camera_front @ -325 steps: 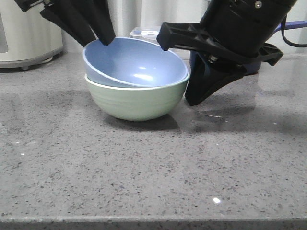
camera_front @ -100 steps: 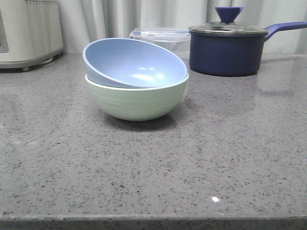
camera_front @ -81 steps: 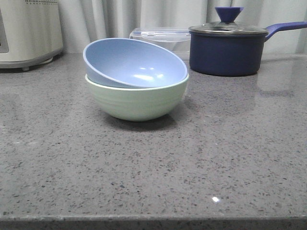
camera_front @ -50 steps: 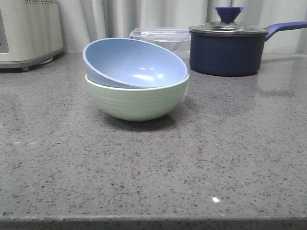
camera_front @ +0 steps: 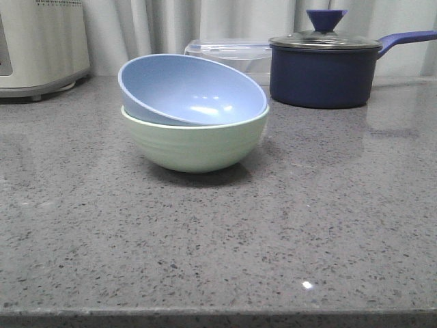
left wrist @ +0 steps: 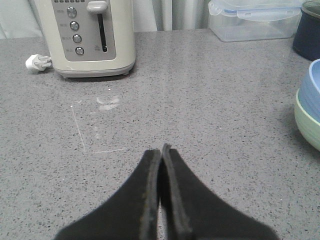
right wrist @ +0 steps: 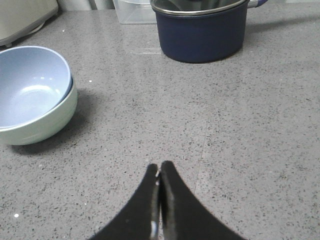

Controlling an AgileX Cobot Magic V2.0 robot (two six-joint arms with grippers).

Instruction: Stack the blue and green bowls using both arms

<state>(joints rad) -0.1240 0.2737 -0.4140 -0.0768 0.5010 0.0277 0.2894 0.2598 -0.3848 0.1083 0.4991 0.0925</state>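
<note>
The blue bowl [camera_front: 191, 92] sits tilted inside the green bowl [camera_front: 194, 143] on the grey counter, its left rim raised. Both bowls show in the right wrist view, blue [right wrist: 31, 85] inside green [right wrist: 47, 122], and at the edge of the left wrist view, blue [left wrist: 314, 82] over green [left wrist: 307, 122]. My left gripper [left wrist: 161, 150] is shut and empty above bare counter, well away from the bowls. My right gripper [right wrist: 159, 167] is shut and empty, also apart from the bowls. Neither arm shows in the front view.
A dark navy lidded saucepan [camera_front: 324, 68] and a clear plastic box [camera_front: 229, 55] stand behind the bowls. A cream toaster [left wrist: 90, 37] with a white plug [left wrist: 36, 62] stands at the back left.
Both arms, which hung over the bowls earlier, have pulled out of the front view. The bowls have not moved in the last second.
</note>
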